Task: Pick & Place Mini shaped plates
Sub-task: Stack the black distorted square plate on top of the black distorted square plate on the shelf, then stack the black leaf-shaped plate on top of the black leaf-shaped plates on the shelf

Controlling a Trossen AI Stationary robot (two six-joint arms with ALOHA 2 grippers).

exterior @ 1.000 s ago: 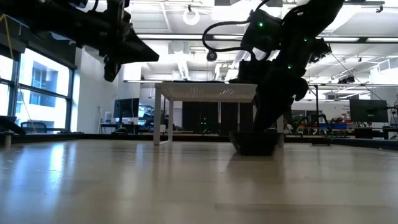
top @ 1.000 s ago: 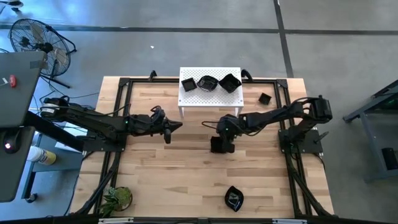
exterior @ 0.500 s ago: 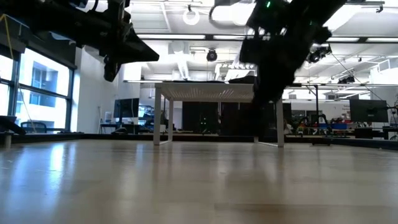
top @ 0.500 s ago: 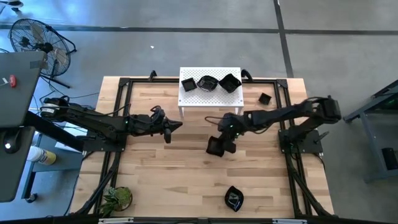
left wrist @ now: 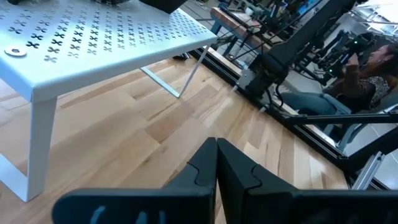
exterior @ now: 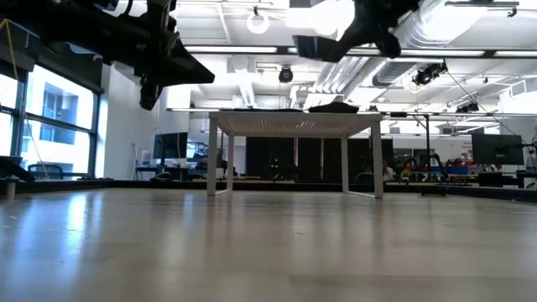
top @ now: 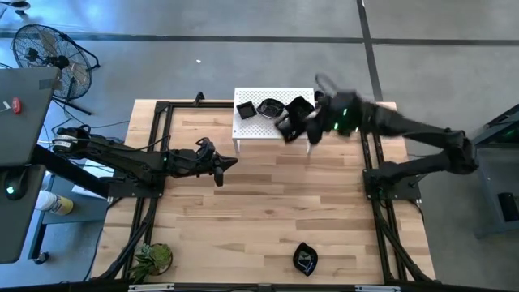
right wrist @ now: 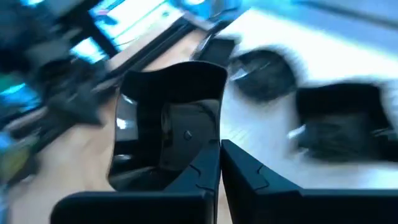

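My right gripper [top: 295,125] hangs high over the front right part of the white perforated stand [top: 246,130], shut on a glossy black square mini plate [right wrist: 168,130]. In the low view that plate [exterior: 317,46] is well above the stand top [exterior: 285,124]. Three more black plates rest flat on the stand: a square one [top: 246,109], a round one [top: 270,107] and another square one [top: 301,105]. A leaf-like plate [top: 305,258] lies near the table's front edge. My left gripper [top: 220,168] waits shut, in the air left of the stand, holding nothing. My right gripper pinches one side wall of the square plate [right wrist: 214,127] between its two fingers, one finger on the inner face and one on the outer. The plate sticks out ahead of the fingers, lifted clear, above the stand.
A small green plant [top: 152,258] stands at the front left corner. Black frame rails [top: 154,154] run along both sides of the wooden table. A person [left wrist: 367,62] sits beyond the table's right side. Bare wood lies between the stand and the leaf-like plate.
My right gripper has risen from the table in front of the stand with the square plate, swung toward the far edge and rolled, so the plate is now lifted clear above the stand's front right part.
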